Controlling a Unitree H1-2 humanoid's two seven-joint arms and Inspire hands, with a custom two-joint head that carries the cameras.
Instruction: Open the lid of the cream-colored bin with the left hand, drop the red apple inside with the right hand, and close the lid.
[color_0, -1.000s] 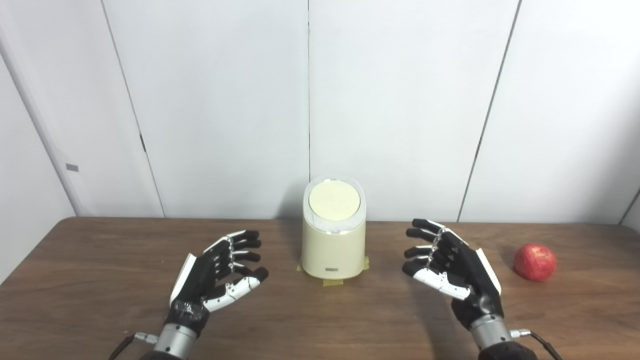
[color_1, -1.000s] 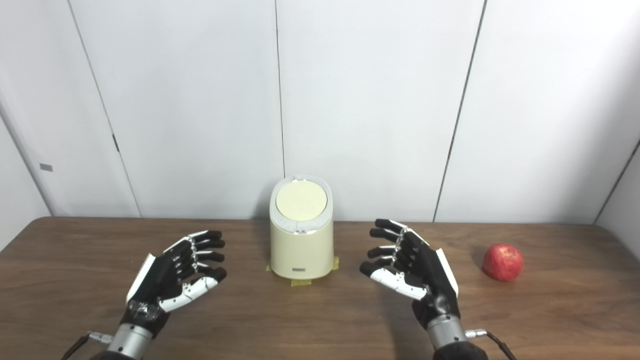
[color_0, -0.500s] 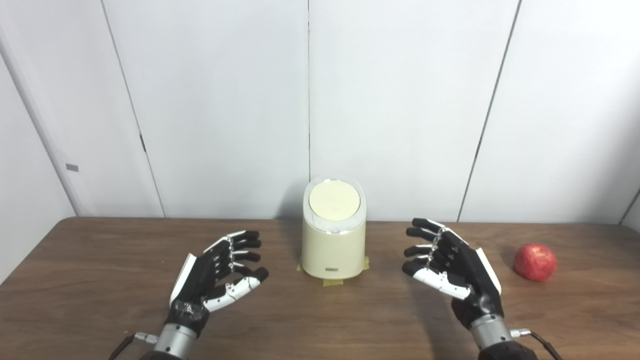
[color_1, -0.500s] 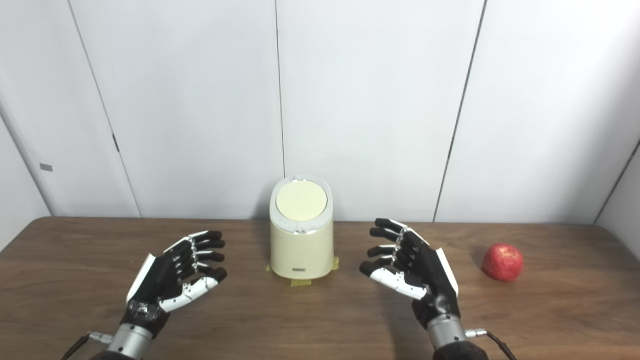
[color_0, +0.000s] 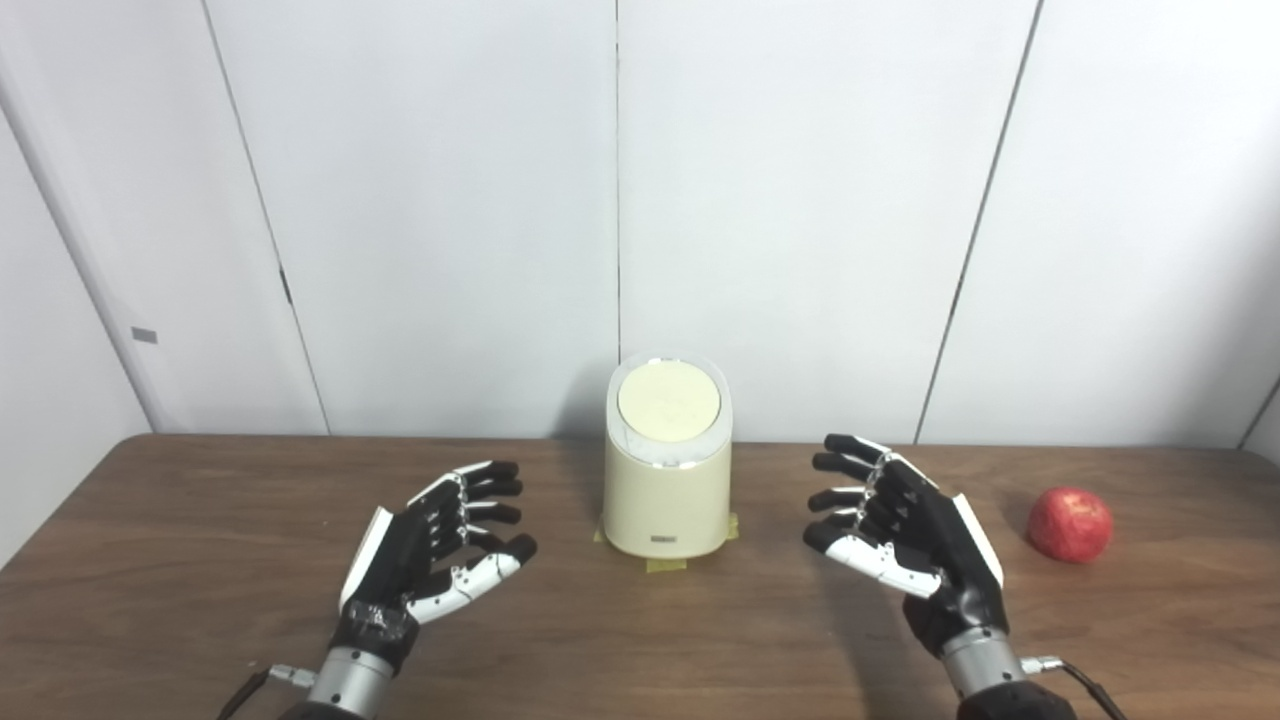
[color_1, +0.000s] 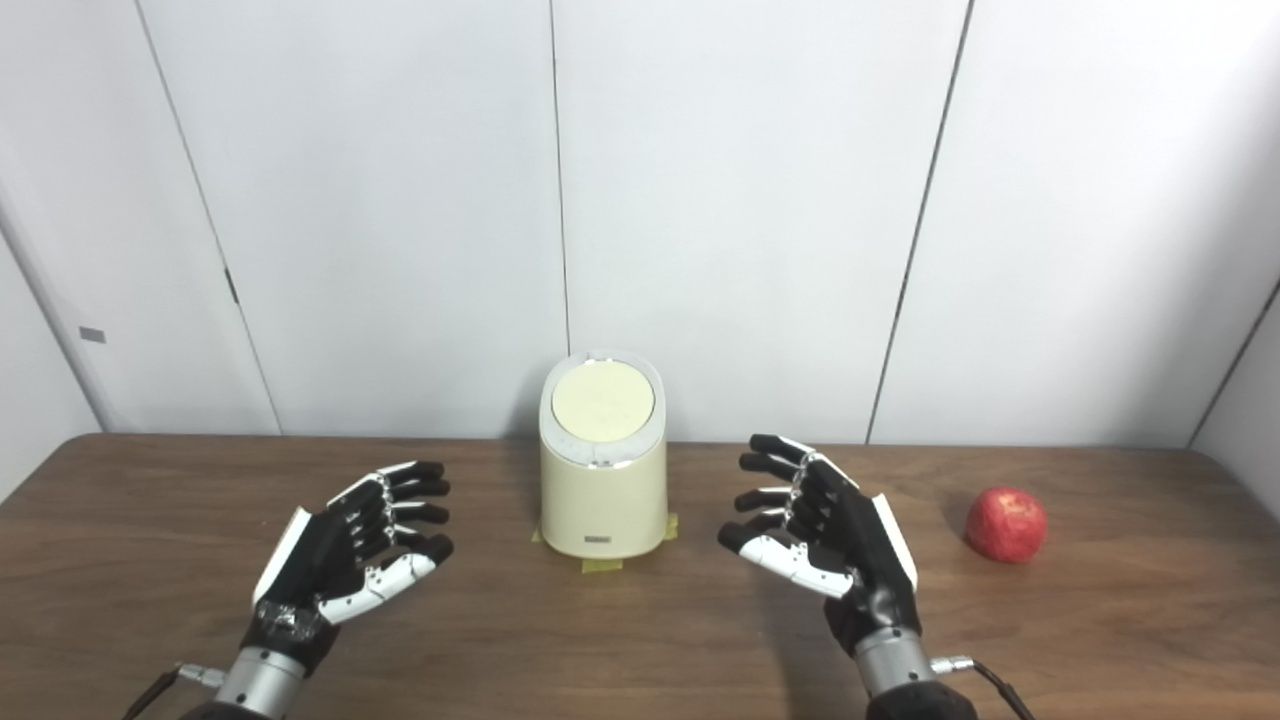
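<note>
A cream-colored bin (color_0: 667, 500) stands upright at the middle back of the wooden table, its round lid (color_0: 669, 402) shut flat on top. The red apple (color_0: 1070, 524) lies on the table at the far right, apart from everything. My left hand (color_0: 432, 550) hovers palm-in to the left of the bin, open and holding nothing. My right hand (color_0: 905, 540) is open too, between the bin and the apple, touching neither.
Yellow tape (color_0: 665, 564) marks the bin's base on the brown table (color_0: 200, 560). White wall panels (color_0: 800, 200) rise straight behind the table's back edge. Thin cables (color_0: 1085, 685) trail from both wrists at the bottom.
</note>
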